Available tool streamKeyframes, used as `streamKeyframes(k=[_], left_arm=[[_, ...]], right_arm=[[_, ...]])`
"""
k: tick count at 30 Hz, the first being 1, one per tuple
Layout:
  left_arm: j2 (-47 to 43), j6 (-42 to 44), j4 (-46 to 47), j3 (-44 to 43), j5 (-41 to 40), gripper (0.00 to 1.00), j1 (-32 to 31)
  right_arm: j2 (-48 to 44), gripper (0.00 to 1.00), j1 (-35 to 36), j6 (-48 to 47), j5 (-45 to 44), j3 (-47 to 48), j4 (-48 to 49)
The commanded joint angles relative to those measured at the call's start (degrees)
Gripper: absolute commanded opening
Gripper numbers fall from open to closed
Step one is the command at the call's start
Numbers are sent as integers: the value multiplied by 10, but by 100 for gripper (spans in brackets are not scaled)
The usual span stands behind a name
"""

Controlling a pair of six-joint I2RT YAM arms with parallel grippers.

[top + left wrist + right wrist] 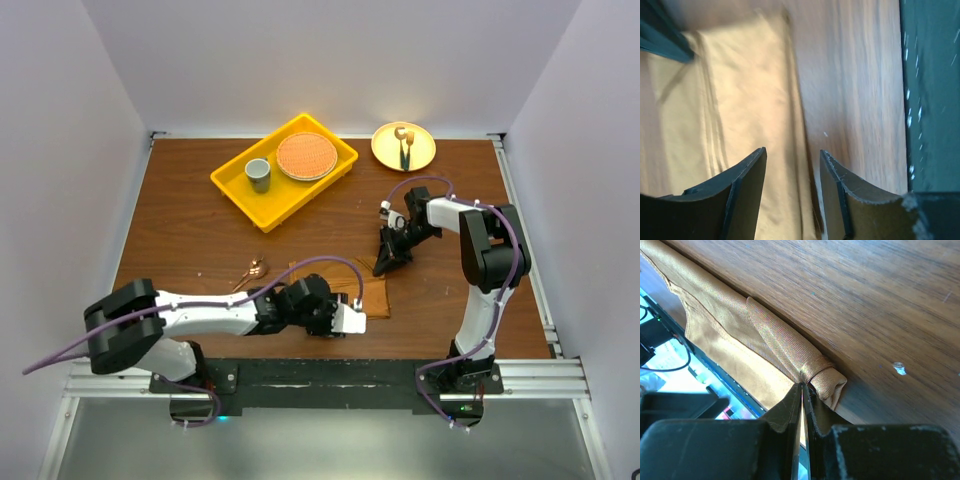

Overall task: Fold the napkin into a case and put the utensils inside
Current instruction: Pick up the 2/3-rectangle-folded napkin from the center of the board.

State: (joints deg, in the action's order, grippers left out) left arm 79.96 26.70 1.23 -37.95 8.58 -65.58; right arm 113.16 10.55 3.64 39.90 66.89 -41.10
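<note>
I see the napkin point(372, 297) folded by the tabletop's point(200, 230) near edge. Its long axis seems to run left-right, though my left arm hides much of it. My right claw point(802, 388) is pinching its rolled far-right corner and my left claw point(792, 156) is spread astride its edge. The spoon point(252, 270) lies just left, bowl pointing far-right, with the tray point(232, 182) and plate point(423, 150) well beyond.
</note>
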Motion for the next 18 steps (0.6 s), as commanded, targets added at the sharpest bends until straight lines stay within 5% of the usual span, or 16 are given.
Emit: streamKeyframes(k=[1, 8, 18], left_arm=[[26, 69, 24, 2, -84, 52, -35], [101, 80, 35, -6, -135, 43, -43], [105, 97, 23, -11, -125, 0, -37]], right_arm=[[24, 10, -2, -49, -94, -7, 34], [29, 10, -2, -61, -99, 3, 27], [37, 9, -2, -72, -109, 10, 24]])
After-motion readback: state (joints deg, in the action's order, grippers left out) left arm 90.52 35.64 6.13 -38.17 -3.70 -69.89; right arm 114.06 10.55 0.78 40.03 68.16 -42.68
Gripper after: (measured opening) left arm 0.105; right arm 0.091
